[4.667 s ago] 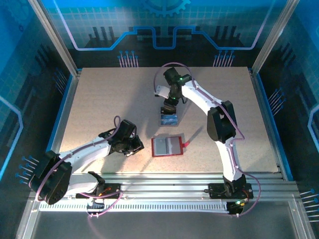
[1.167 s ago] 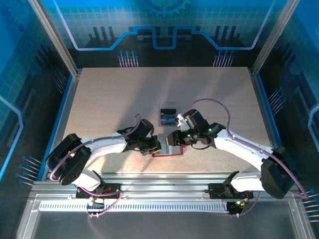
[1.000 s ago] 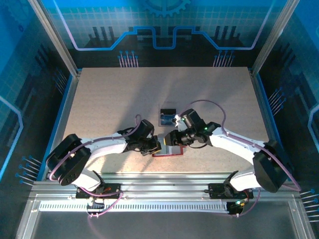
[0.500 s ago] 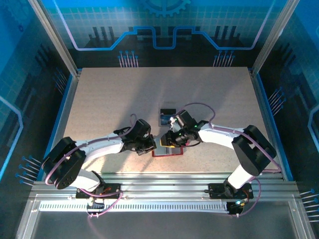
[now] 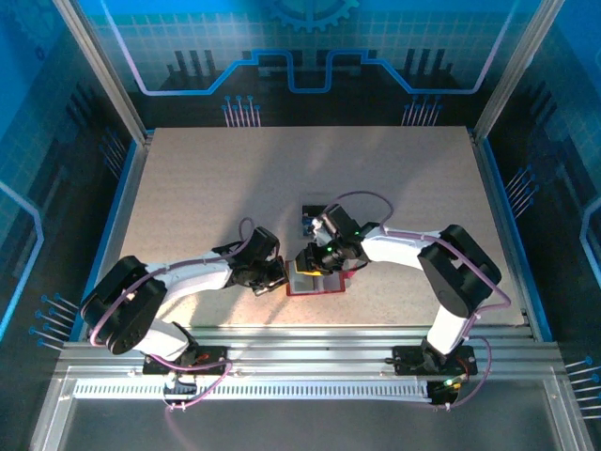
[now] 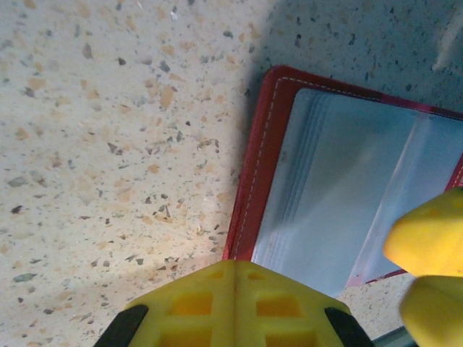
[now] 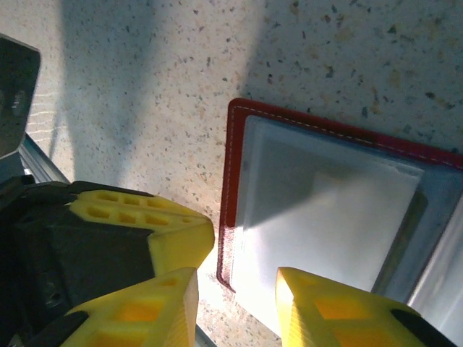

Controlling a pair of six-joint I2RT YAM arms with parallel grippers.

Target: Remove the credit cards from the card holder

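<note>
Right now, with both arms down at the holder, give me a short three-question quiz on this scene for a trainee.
1. True or false: the left claw is open.
2. The holder is: A, lying open on the table; B, folded shut; C, lifted off the table.
3. Which claw stands open over the holder's corner?
Key: 1, false, it is shut. 2, A. 3, the right claw.

Blue ambient glow, warm bright patch on table (image 5: 188, 207), broad soft shadows, wrist foregrounds perhaps blurred.
</note>
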